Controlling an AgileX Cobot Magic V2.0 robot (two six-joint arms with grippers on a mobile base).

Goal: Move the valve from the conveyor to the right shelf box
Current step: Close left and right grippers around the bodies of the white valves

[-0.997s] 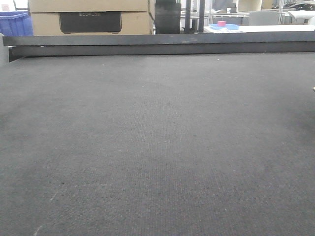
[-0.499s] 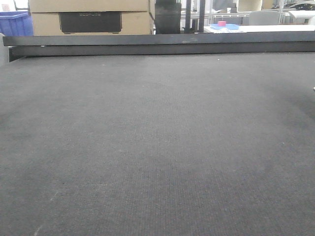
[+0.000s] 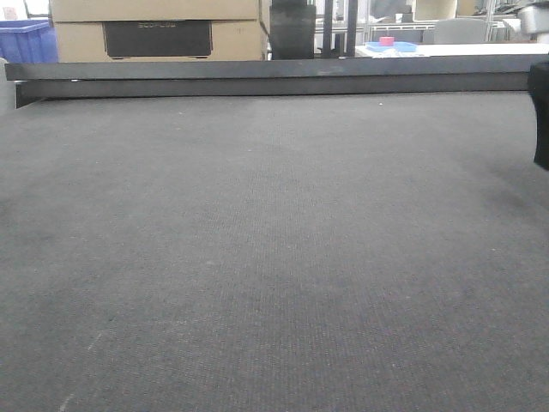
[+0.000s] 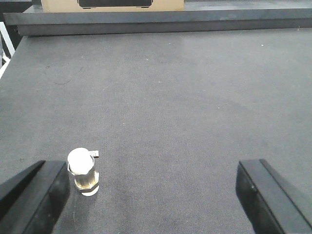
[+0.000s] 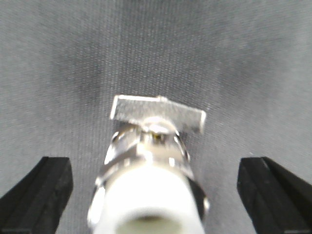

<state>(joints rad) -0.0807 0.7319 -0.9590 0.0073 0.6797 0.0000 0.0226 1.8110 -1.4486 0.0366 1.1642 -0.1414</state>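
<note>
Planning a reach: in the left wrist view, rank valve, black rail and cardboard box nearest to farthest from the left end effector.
1. valve, beside one finger of the left end effector
2. black rail, far edge of the belt
3. cardboard box, behind the rail

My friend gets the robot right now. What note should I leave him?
Left tool: open, low over the conveyor; a valve stands upright beside one finger, ungripped.
Right tool: open, a valve centred between its fingers, ungripped; whether it is the same one is unclear.
Done: nothing gripped yet.
Left: close on valve, lift, carry to the right shelf box, which is not in view.
</note>
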